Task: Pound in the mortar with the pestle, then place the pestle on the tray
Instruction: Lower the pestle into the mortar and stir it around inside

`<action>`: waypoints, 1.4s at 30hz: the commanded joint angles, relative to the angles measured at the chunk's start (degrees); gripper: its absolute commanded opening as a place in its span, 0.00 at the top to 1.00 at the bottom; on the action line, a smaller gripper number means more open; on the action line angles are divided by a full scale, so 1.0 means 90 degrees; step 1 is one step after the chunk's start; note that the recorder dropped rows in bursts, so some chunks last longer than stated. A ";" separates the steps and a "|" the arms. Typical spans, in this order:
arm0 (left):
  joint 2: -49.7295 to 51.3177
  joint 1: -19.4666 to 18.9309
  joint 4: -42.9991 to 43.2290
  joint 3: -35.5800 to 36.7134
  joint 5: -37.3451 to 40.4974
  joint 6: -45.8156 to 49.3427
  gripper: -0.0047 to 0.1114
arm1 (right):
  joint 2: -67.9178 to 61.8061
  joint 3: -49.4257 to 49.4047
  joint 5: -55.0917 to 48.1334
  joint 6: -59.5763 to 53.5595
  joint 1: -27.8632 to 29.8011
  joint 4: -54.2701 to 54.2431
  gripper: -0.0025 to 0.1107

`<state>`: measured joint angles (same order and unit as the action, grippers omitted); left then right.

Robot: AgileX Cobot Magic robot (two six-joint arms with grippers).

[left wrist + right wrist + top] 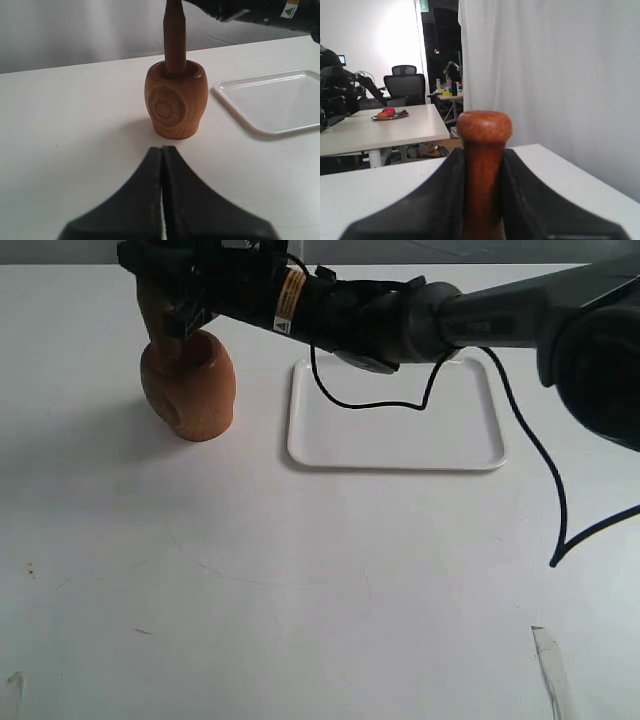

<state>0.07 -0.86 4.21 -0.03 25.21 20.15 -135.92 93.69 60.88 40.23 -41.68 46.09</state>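
**Scene layout.** We work on a white table [300, 590]. The tray [400, 440] lies flat on it, to the right of centre in the exterior view, with nothing resting in it. The mortar [190, 390] stands upright on the left of that view, near the tray's left edge but not touching it.

**Pestle.** The pestle [175, 40] stands in the mortar's opening with its long axis close to vertical. Its lower end is hidden by the mortar wall, and its round knob points up.

**Right gripper.** The right gripper [482, 165] reaches across the back of the table to a position above the mortar. Its fingers are clamped on the pestle's neck, one on each side, just below the knob.

**Left gripper.** The left gripper [162, 155] has its fingers pressed together with nothing between them. It faces the mortar from some way off and takes no part in the grip.

**Governing relation.** We judge that the pounding step is in hand. The stroke must run along the pestle's vertical axis, straight down into the cup, because a tilted stroke could tip the unsupported mortar. For the placing step, the tray lies sideways from the claw, toward the right arm's own side. The pestle must first lift clear of the rim, then travel across and turn from upright to lying flat.
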 commanded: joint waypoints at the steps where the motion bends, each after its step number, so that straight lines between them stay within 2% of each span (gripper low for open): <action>1: -0.0008 0.0049 -0.0047 0.0004 -0.0019 -0.0052 0.96 | -0.0181 0.0117 -0.0293 0.0004 0.0035 0.0058 0.98; 13: -0.0008 0.0049 -0.0047 0.0004 -0.0019 -0.0052 0.96 | -0.0549 0.0117 -0.0719 0.0197 0.0035 0.0612 0.98; 22: -0.0008 0.0049 -0.0047 0.0004 -0.0019 -0.0052 0.96 | -0.0174 0.0117 -0.0346 -0.0096 0.0061 -0.0050 0.98; 26: -0.0008 0.0049 -0.0047 0.0004 -0.0019 -0.0052 0.96 | -0.0109 0.0117 -0.0394 -0.0096 0.0061 0.0205 0.98; 32: -0.0008 0.0049 -0.0047 0.0004 -0.0019 -0.0052 0.96 | -0.0208 0.0117 -0.1153 0.0239 0.0049 0.0922 0.98; 36: -0.0008 0.0049 -0.0047 0.0004 -0.0019 -0.0052 0.96 | -0.0272 0.0117 -0.1107 0.0484 0.0049 0.1148 0.98; 42: -0.0008 0.0049 -0.0047 0.0004 -0.0019 -0.0052 0.96 | -0.0010 0.0117 -0.0639 0.0199 0.0062 0.0429 0.98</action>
<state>0.07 -0.86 4.21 -0.03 25.21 20.15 -137.75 95.08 53.70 43.19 -41.23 52.21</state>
